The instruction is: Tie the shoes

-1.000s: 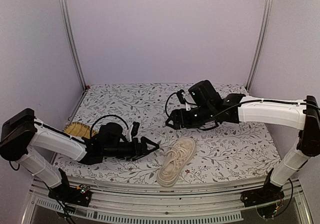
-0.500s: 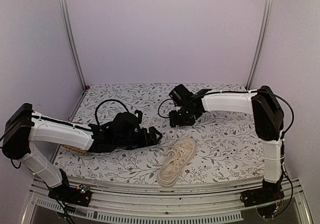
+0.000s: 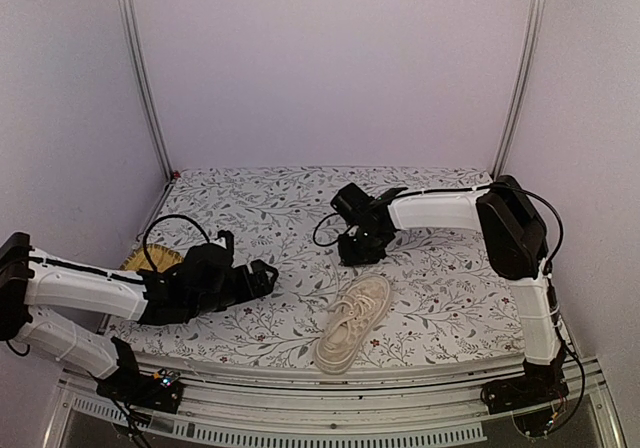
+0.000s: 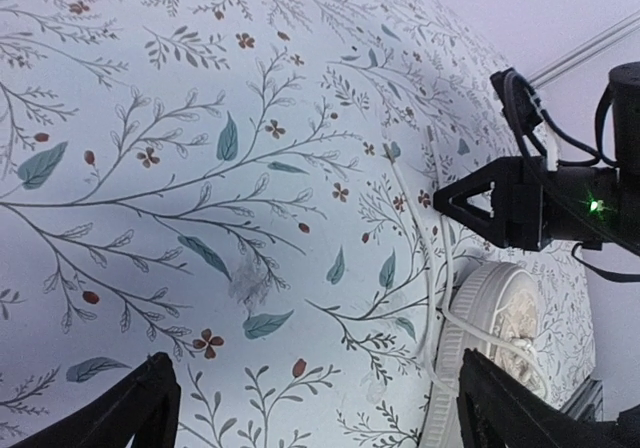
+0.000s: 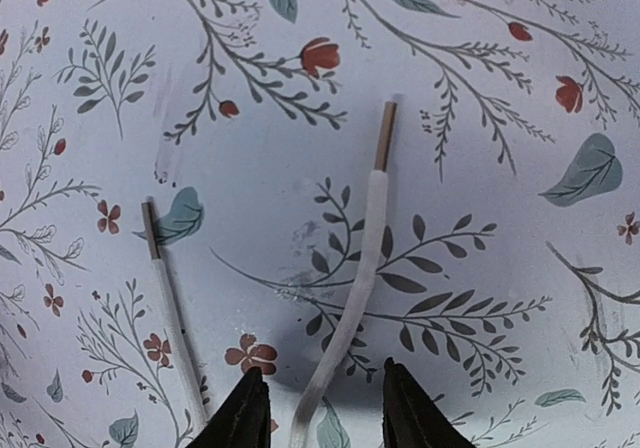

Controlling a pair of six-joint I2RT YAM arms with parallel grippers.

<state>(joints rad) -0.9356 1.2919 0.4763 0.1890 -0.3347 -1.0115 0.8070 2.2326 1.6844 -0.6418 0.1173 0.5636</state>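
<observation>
**Right claw straddles a lace, left claw spread wide**

The shoe lies on its sole on the flowered cloth, close to the near edge of the table and a little right of the middle. One end points toward that edge, the other angles away to the far right. It is a pale cream lace-up with a thick off-white sole, and neither claw touches it.

The right claw reaches in from the right and hangs low over the cloth just beyond the shoe's far end. In its own camera, its two fingers stand partly drawn together with one lace running up between them. There is a gap on each side, so the lace is not pinched. The lace lies flat on the cloth in a gentle curve and ends in a brown tip. A second lace, thinner-looking and also brown-tipped, lies to the left of it, outside the fingers.

The left claw sits low over the cloth, well to the left of the shoe, with its fingers spread fully apart and nothing between them. Its camera looks across the cloth to the shoe's rounded end, both laces trailing out from it.

A yellow woven mat shows at the left edge, partly hidden behind the left arm.
</observation>
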